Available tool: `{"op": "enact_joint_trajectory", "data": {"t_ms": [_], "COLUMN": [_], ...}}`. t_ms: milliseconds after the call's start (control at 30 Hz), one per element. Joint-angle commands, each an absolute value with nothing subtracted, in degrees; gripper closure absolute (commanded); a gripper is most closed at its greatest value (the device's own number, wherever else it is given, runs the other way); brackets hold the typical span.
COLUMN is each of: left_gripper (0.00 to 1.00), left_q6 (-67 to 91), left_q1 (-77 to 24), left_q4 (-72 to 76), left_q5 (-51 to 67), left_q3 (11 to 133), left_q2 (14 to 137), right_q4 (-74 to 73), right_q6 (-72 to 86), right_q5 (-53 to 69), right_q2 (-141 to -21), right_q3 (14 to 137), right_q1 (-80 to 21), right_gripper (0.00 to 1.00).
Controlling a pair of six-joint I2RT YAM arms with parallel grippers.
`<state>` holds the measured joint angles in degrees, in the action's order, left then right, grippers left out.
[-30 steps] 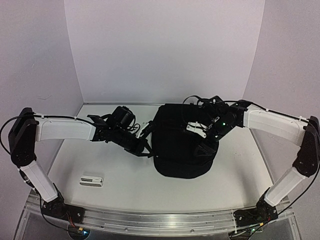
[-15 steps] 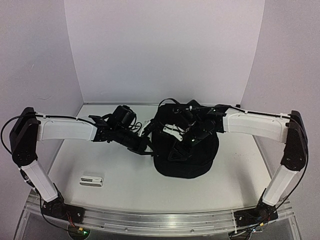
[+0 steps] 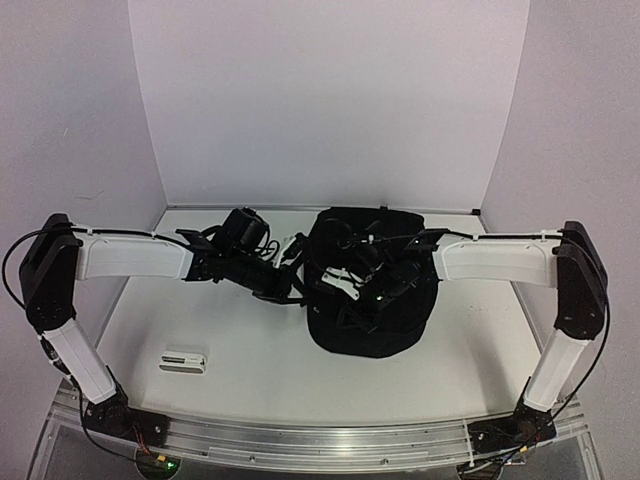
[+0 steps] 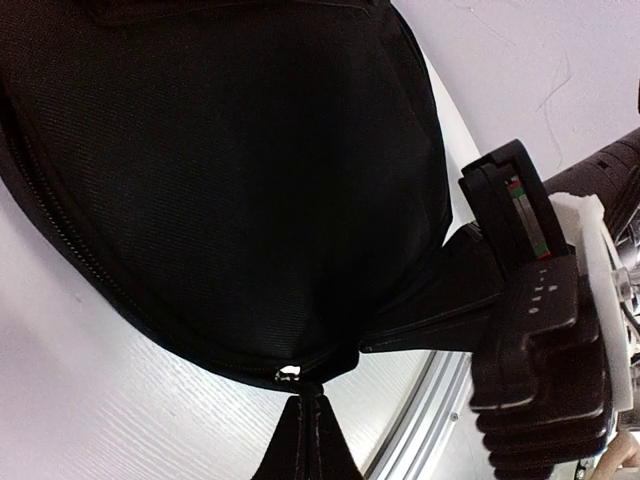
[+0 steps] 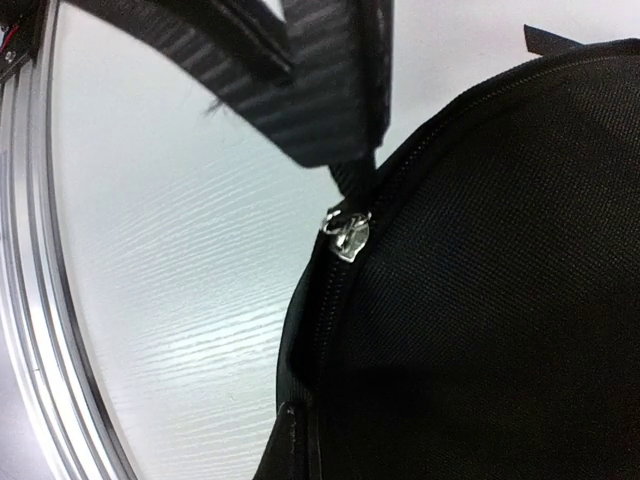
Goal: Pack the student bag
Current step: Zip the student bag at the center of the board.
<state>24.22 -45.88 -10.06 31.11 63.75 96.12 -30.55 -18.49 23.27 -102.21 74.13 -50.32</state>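
Note:
The student bag (image 3: 385,320) is a large black fabric backpack lying in the middle of the table. My left gripper (image 3: 297,297) is at its left edge, shut on the bag's seam (image 4: 300,385) beside a small white fleck (image 4: 290,373). My right gripper (image 3: 345,300) reaches over the bag's left part and is shut on the bag's rim (image 5: 300,400) next to the zip. A silver zip pull (image 5: 348,236) sits higher along that zip, apart from my fingertips (image 5: 290,445). The black fingers of my left gripper are above it.
A small white rectangular item (image 3: 183,358) lies on the table near the front left. The metal rail (image 3: 300,440) runs along the near edge. White walls close the back and both sides. The right arm's wrist (image 4: 540,340) shows close by in the left wrist view.
My right arm has swung left across the bag to its left rim and its jaws have closed there. The left gripper has held its place at the bag's left edge.

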Motion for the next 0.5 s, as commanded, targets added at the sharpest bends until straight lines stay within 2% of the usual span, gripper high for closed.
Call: {"op": "enact_joint_trajectory", "data": {"t_ms": [0,467], "left_gripper": [1.00,1.00], "left_q6": [25.3,25.1], "left_q1": [-43.2,-35.2], "left_q4": [-7.9,-8.1], "left_q5": [26.8,21.7], "left_q3": [65.1,70.7], "left_q2": [95.6,100.3], "right_q4": [-31.8,-35.9], "right_q6": [-18.2,-22.3], "right_q5": [26.0,30.5], "right_q2": [-96.6,-93.8], "right_q3": [70.5,63.8], "right_q1": [-50.4,-51.0], "right_gripper": [1.00,1.00]}}
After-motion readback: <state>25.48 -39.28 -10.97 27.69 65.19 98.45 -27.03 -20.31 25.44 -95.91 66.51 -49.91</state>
